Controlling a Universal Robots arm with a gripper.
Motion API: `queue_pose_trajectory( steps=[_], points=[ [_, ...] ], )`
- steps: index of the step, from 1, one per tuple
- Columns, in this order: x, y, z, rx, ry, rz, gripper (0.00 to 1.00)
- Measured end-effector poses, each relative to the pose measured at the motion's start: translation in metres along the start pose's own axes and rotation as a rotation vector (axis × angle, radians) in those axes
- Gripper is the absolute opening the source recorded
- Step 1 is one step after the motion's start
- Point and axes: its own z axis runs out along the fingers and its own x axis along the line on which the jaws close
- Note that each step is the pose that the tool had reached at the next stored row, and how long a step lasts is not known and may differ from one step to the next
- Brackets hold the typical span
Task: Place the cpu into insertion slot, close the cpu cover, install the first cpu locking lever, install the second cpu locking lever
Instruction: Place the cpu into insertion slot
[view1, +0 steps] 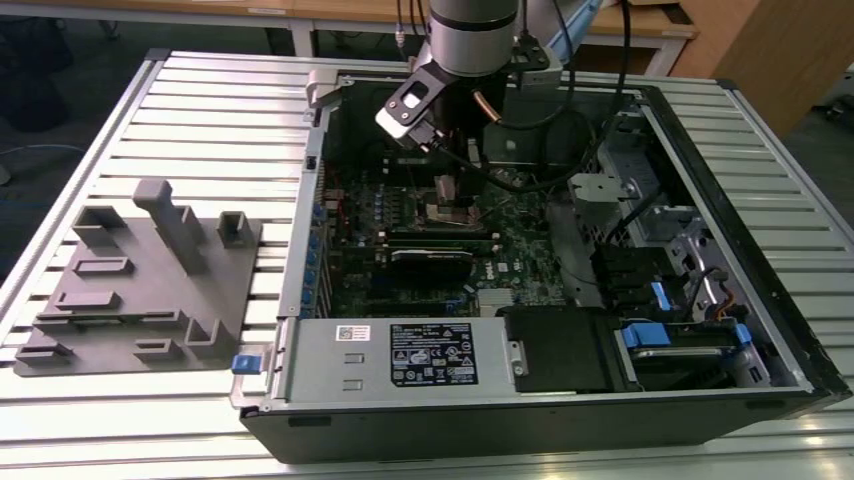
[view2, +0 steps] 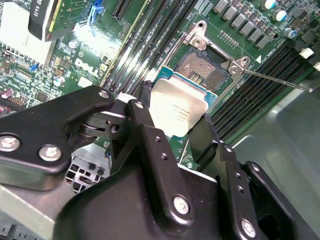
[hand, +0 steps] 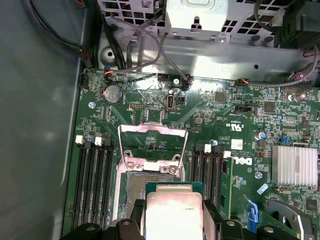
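1. The cpu (view2: 175, 107) lies flat with its silvery top facing the wrist cameras. The gripper (view2: 176, 106) clamps it by two opposite edges between its black fingers (view2: 150, 135).
2. The chip is square, so it has no long axis. Its green-edged leading side points at the insertion slot (view2: 205, 67).
3. In the first wrist view the chip's sides run parallel with the socket's rim. It hangs over the near edge of the slot, and whether it touches cannot be told.
4. The cpu cover (hand: 150, 129) stands open, raised from its hinge at the far side of the socket, leaving the dark contact field bare. A thin locking lever (view2: 280, 80) juts out sideways from one corner.
5. Long black memory slots (hand: 95, 185) hem the socket on two sides, just beside its rim. The side nearest the chip is open.
6. In the exterior view the arm (view1: 474, 35) drops from above into the open computer case (view1: 534, 430), its wrist pointing almost straight down. The case rests on a slatted table (view1: 174, 100), and a grey fixture (view1: 134, 290) sits at the exterior view's left.
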Motion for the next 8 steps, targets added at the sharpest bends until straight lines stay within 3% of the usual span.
queue_pose_trajectory(
  steps=[3, 8],
  points=[
    [0.001, -0.0006, 0.0011, -0.0007, 0.0003, 0.0, 0.54],
    [0.0028, -0.0042, 0.008, -0.0164, -0.0007, 0.0, 0.54]
  ],
)
